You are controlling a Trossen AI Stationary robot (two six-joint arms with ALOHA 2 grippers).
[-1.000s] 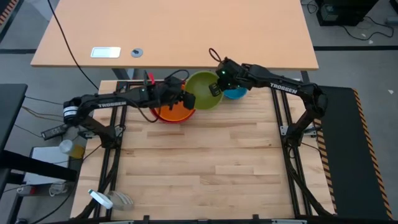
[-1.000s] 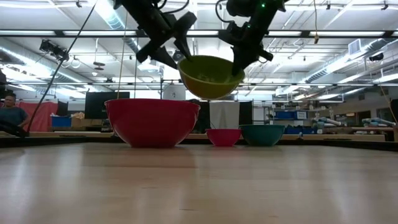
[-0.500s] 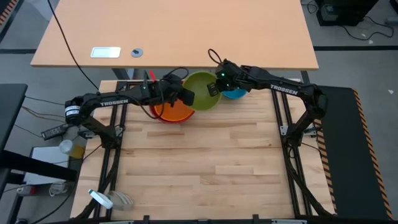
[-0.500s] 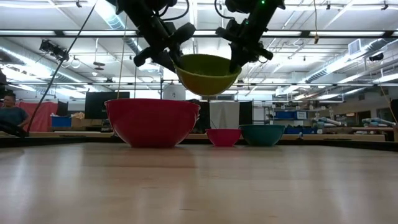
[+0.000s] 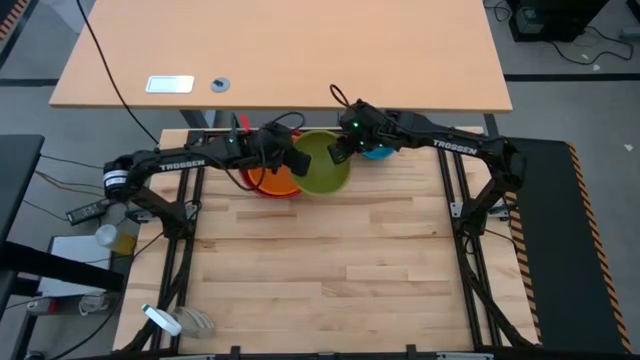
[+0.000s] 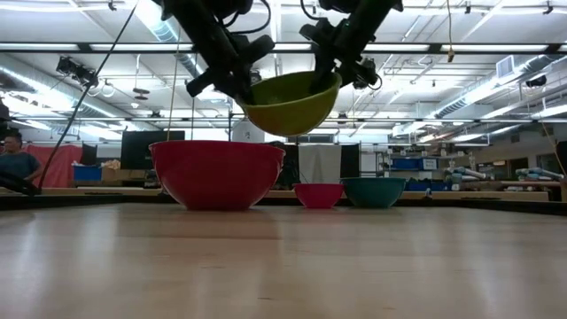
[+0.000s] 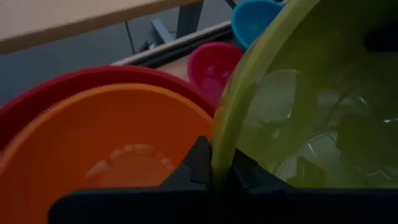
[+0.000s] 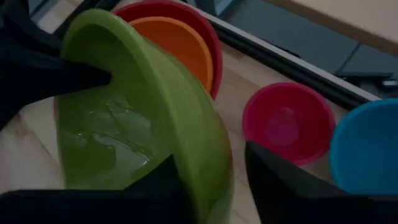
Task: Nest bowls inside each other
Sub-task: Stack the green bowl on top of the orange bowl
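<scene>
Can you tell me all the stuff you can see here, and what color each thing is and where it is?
Yellow-green bowl: one, held tilted in the air, above and beside the red bowl.
Red bowl: one, standing at the table's far edge.
Orange bowl: one, nested inside the red bowl.
Pink bowl: one, on the table between the red and blue bowls.
Blue bowl: one, on the table beside the pink bowl.
Table: one, light wood.
Person: one, far off in the room.
Left hand: dark, shut on the yellow-green bowl's rim.
Right hand: dark, at the opposite rim, fingers loosened around it.
</scene>
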